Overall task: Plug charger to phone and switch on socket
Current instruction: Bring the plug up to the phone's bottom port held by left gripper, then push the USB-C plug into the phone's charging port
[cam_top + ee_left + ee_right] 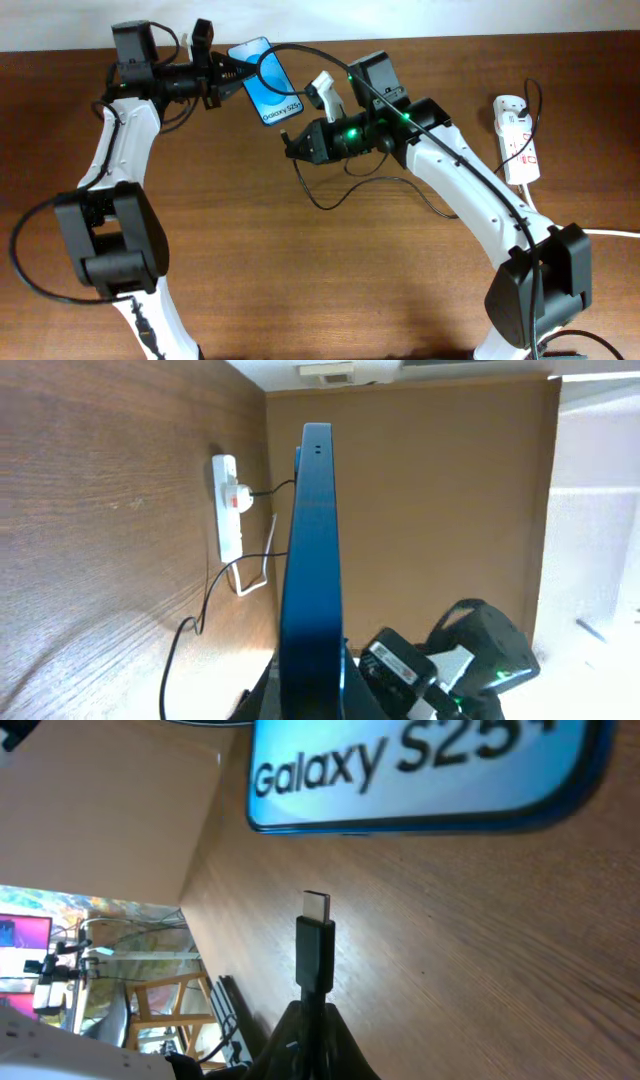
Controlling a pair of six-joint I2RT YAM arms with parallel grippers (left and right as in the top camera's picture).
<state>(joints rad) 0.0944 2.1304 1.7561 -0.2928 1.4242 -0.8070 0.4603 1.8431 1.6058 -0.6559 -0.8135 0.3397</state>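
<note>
Phone, small rectangular smartphone, blue frame, bright blue screen [265, 82]: held at one end by the left gripper [228, 75], whose fingers are closed on it. It appears to be raised off the brown wooden table [400, 280]. The left wrist view shows it edge-on [312, 580].

Charger, long thin black cable ending in a small black plug with a metal tip [316, 945]: the plug body is pinched in the closed right gripper [292, 148]. The tip points at the phone's lower edge [420, 770], near it but apart and not yet inserted.

Socket, white oblong power strip with red marks and a thick white cord [517, 140]: lying at the far right of the table, well apart from both grippers. A plug is seated in it [228, 500]. The switch position cannot be told.

Handling note, step in hand is insertion:
- The port itself is not visible, so it should be located first.
- The tip should be centred on the port and its flat side matched to the slot.
- The plug should advance straight along the phone's long axis while the left grip braces against the push.
- A skewed entry would likely slide the phone in its grip or bend the tip.

Legible writing: "Galaxy S25+" in black on the white strip of the screen. The power-strip markings are too small to read.
</note>
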